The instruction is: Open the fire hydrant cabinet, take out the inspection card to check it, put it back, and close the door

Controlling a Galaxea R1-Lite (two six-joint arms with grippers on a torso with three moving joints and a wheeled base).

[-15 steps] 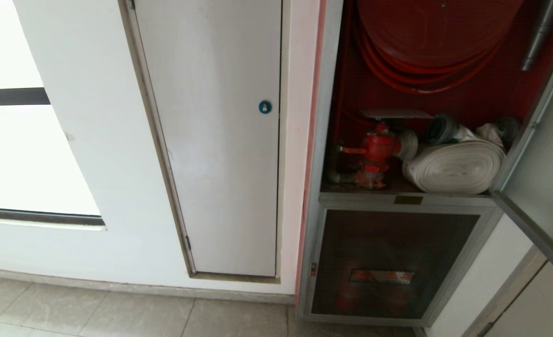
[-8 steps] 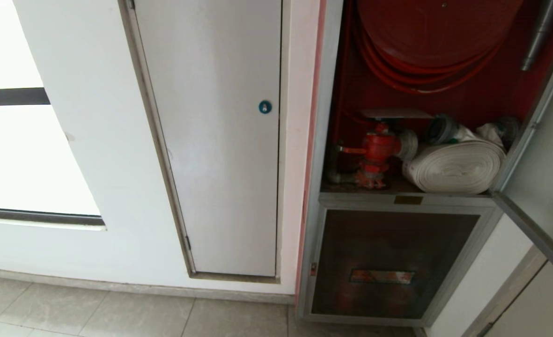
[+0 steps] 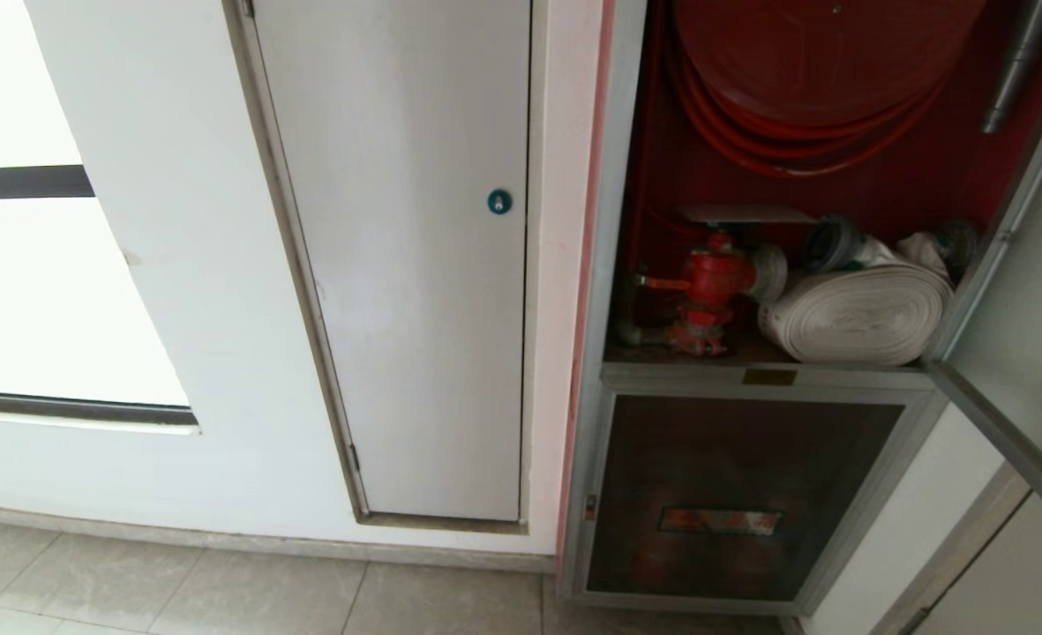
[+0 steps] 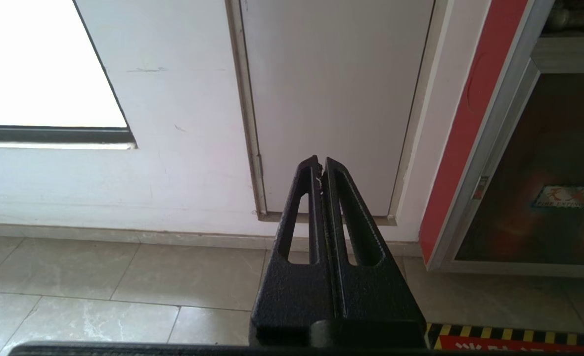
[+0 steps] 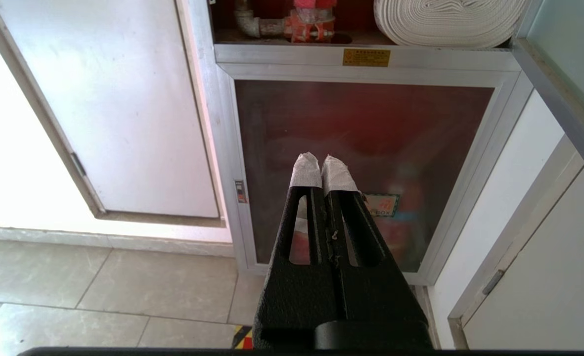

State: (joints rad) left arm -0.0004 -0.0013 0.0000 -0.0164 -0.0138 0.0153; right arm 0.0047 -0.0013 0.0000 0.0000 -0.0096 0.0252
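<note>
A: From the head view, neither arm shows — only the fire hydrant cabinet (image 3: 754,291) standing open, red inside, with the hose reel (image 3: 816,79) up top and the valve (image 3: 710,282) beside the rolled white hose (image 3: 860,313) on the shelf.

B: And the wrist views?

A: The left wrist view has the left gripper (image 4: 320,163) with its fingers pressed together, holding nothing, low above the floor tiles (image 4: 123,277) and facing the plain white panel (image 4: 336,99). The right gripper (image 5: 321,160) is likewise closed and empty, its taped fingertips (image 5: 304,170) aimed at the lower dark panel (image 5: 366,163) under the shelf — well apart from it.

B: Where's the inspection card?

A: A thin pale sheet (image 3: 741,213) lies flat just above the valve, long side running across the cabinet, seen nearly edge-on. No print can be made out. The wrist views cut off below it.

B: The door?

A: The door (image 3: 1028,335) is swung out on the right, its silver bottom edge slanting toward the camera; the right wrist view shows that edge (image 5: 559,109) too. The cabinet mouth is unobstructed in front.
</note>
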